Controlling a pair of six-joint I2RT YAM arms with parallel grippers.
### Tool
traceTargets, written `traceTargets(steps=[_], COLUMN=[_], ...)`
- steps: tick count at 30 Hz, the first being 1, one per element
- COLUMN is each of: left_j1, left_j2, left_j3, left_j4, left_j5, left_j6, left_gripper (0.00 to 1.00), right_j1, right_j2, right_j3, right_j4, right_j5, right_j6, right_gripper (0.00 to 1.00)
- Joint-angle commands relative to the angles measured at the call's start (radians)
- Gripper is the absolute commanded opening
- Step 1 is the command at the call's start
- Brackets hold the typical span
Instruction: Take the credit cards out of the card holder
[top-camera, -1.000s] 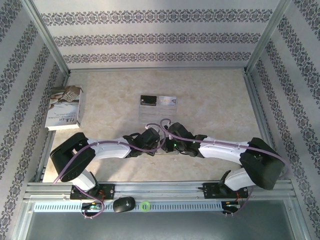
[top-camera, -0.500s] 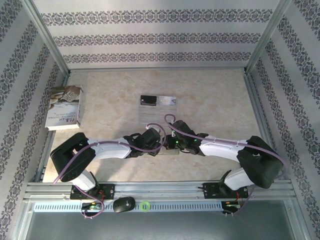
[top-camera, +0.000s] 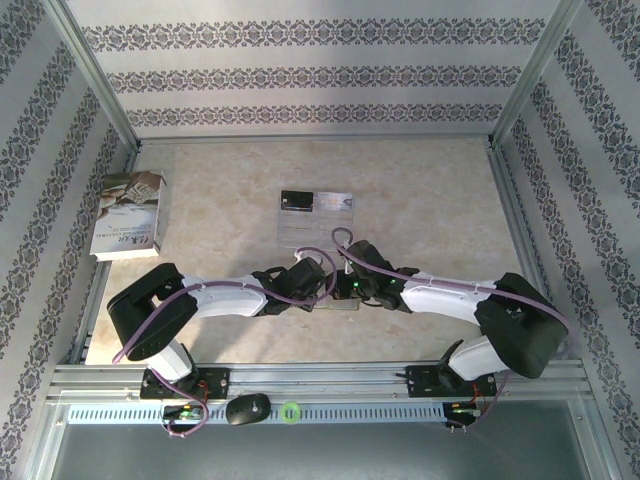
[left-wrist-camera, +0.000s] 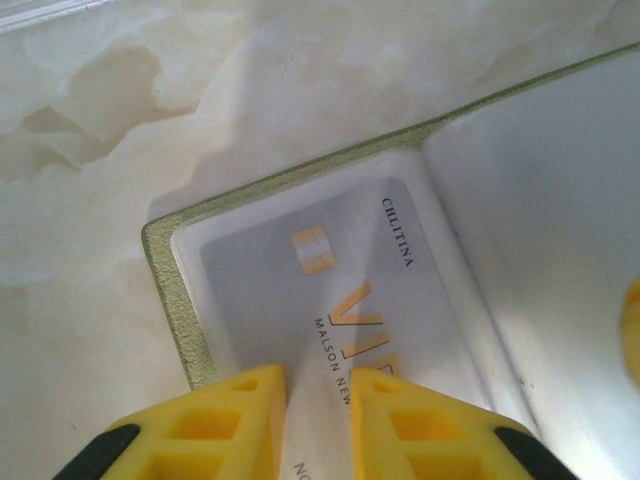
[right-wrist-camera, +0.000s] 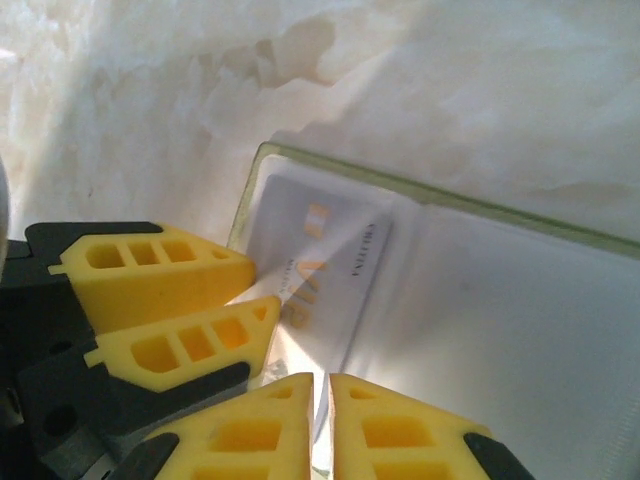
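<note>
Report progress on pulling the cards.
Done: a black card and a silver card lie on the table, outside the holder. In hand: left fingers at a VIP card still in its pocket, grip unclear; right fingers over the open holder. To do: draw that card out.

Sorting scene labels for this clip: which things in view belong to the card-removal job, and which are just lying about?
Part of the job:
card holder
VIP card, in the holder
black card, on the table
silvery card, beside the black one

Lying about:
book
clear sheet
</note>
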Motion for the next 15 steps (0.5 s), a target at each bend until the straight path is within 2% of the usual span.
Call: traceTargets(steps=[1, 5, 15], left_j1=[-0.017, -0.015, -0.012], left_j2=[0.037, 0.034, 0.015], left_j3=[-0.049, -0.055, -0.063], left_j4=[-0.103, -0.097, -0.084], left_j5=[0.052, 0.055, 0.068], left_j6=[-0.009, -0.015, -0.023], left_gripper=[0.21, 0.16, 0.17], right_j1=[0.008, 0.01, -0.01], right_j2=[0.028, 0.047, 0.132], right_j3=[0.022, 0.022, 0.024], right_j4=[0.039, 0.033, 0.13], right_j5=[-0.037, -0.024, -0.079], right_j6=[0.023, 0.04, 0.099], right_gripper=[0.12, 0.11, 0.11])
